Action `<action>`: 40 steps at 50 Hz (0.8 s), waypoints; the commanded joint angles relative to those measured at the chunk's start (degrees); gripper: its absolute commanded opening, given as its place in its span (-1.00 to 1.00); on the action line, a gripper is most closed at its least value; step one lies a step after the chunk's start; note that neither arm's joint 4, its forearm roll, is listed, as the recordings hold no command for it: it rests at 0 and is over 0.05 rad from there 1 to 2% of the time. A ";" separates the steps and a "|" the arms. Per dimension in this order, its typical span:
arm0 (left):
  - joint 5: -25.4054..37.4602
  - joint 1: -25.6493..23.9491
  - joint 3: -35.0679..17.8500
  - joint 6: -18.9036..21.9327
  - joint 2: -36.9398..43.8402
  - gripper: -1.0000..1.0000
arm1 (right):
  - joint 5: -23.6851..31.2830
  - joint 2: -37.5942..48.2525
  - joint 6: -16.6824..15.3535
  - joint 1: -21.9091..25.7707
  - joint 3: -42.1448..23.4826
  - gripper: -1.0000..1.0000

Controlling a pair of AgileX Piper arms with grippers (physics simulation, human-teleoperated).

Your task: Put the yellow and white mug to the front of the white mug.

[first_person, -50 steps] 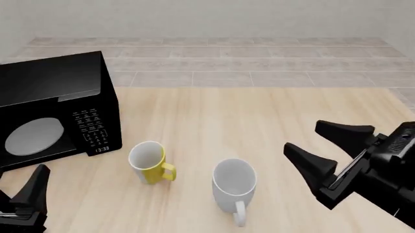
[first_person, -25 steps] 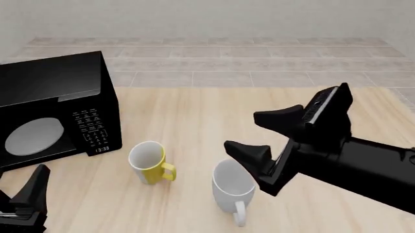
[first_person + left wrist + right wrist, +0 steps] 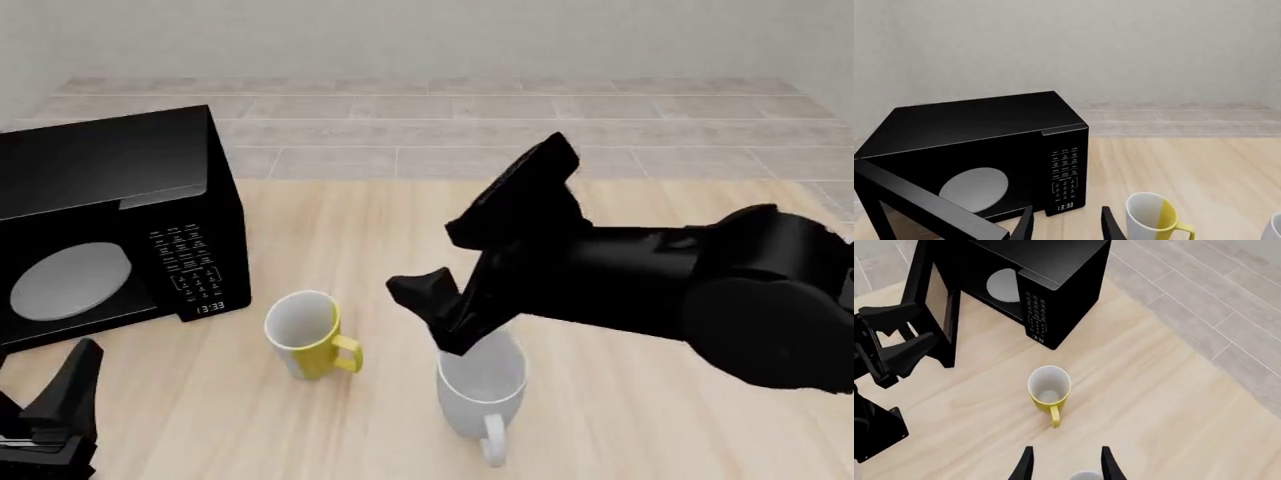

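Yellow and white mug (image 3: 310, 335) left of (apart from) right gripper (image 3: 451, 270).

A black microwave on a pale wooden bench, tiled floor beyond.

The microwave (image 3: 114, 225) stands at the left of the bench (image 3: 387, 230) in the front view; its control panel (image 3: 187, 262) of small white buttons sits on the right of its face, with a lit display reading 13:33 below them; a round pale turntable plate (image 3: 70, 282) shows inside the cavity; the right wrist view shows the door (image 3: 933, 305) swung wide open on the side away from the panel; the bench top is light wood with lengthwise grain; past its far edge lies a floor (image 3: 441, 125) of grey-beige tiles, then a plain pale wall (image 3: 427, 35).
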 commanded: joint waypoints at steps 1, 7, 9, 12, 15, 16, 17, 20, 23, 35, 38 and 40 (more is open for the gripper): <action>0.00 0.00 0.00 0.00 0.00 1.00 | 3.95 7.21 -0.43 -0.70 -6.24 1.00; 0.00 0.00 0.00 0.00 0.00 1.00 | 5.20 10.43 -0.20 -0.24 -8.16 1.00; 0.00 0.00 0.00 0.00 0.00 1.00 | 5.38 11.58 -0.12 0.05 -8.69 1.00; 0.00 0.00 0.00 0.00 0.00 1.00 | 5.61 13.63 0.41 0.87 -9.60 1.00; 0.00 0.00 0.00 0.00 0.00 1.00 | 5.66 14.91 0.33 1.10 -10.06 1.00; 0.00 0.00 0.00 0.00 0.00 1.00 | 5.70 15.21 0.63 1.35 -10.20 1.00; 0.00 0.00 0.00 0.00 0.00 1.00 | 5.64 15.71 0.50 1.33 -10.41 1.00; 0.00 0.00 0.00 0.00 0.00 1.00 | 5.53 16.93 0.30 1.22 -10.91 1.00; 0.00 0.00 0.00 0.00 0.00 1.00 | 5.34 18.40 -0.03 0.68 -11.57 1.00; 0.00 0.00 0.00 0.00 0.00 1.00 | 3.83 23.56 0.43 0.14 -13.41 1.00; 0.00 0.00 0.00 0.00 0.00 1.00 | 3.33 24.86 0.60 0.14 -14.21 1.00; 0.00 0.00 0.00 0.00 0.00 1.00 | 2.88 25.89 0.54 0.11 -14.58 1.00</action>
